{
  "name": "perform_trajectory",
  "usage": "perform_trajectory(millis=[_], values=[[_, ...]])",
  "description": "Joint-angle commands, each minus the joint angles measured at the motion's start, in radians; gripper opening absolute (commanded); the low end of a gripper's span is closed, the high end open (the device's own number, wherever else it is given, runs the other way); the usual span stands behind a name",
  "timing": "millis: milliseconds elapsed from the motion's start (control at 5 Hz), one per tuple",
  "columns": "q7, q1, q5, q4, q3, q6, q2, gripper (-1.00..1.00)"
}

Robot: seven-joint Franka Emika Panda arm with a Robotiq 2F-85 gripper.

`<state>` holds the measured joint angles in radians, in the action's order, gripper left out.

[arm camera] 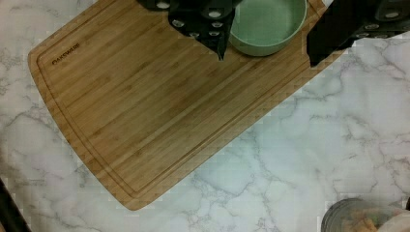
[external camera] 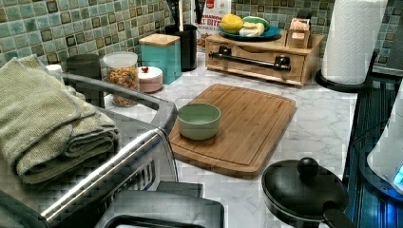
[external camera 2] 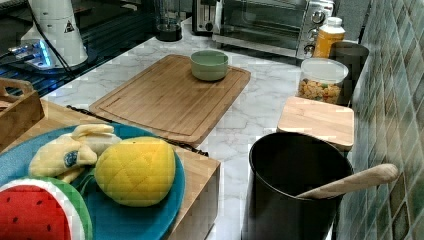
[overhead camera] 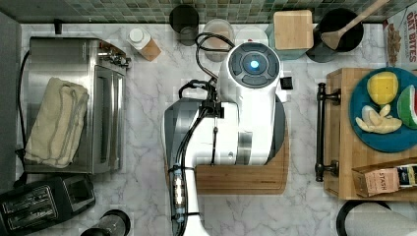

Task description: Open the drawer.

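Drawer (external camera: 259, 59) looks fully closed, handle (external camera: 249, 59) untouched; nothing is done yet. My claw (arm camera: 266, 50) hangs spread apart over the cutting board (arm camera: 159, 101), well apart from it.

Kitchen clutter on a marble desk

In the left view a bamboo cutting board (external camera: 237, 126) lies at the centre with a pale green bowl (external camera: 198, 120) on its 9 o'clock end. A steel toaster oven (external camera: 119, 161) carries folded towels (external camera: 47, 123) at 8 o'clock. A cereal jar (external camera: 122, 76), a teal canister with a wooden lid (external camera: 160, 54) and a black utensil pot (external camera: 189, 45) line the tiled wall around 11 o'clock. A paper towel roll (external camera: 354, 38) stands at 2 o'clock, and a black pan lid (external camera: 304, 192) sits at 5 o'clock.
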<state>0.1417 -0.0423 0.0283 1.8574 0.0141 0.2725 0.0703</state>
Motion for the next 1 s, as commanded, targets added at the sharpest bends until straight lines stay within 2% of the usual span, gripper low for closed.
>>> perform_trajectory(millis=[200,600,1000], values=[[0.000,-0.004,0.002,0.010,0.007,0.001,0.000,1.00],[0.301,-0.056,-0.023,0.107,-0.028,0.133,-0.004,1.00],[0.521,-0.099,-0.069,0.123,-0.074,0.195,0.031,1.00]])
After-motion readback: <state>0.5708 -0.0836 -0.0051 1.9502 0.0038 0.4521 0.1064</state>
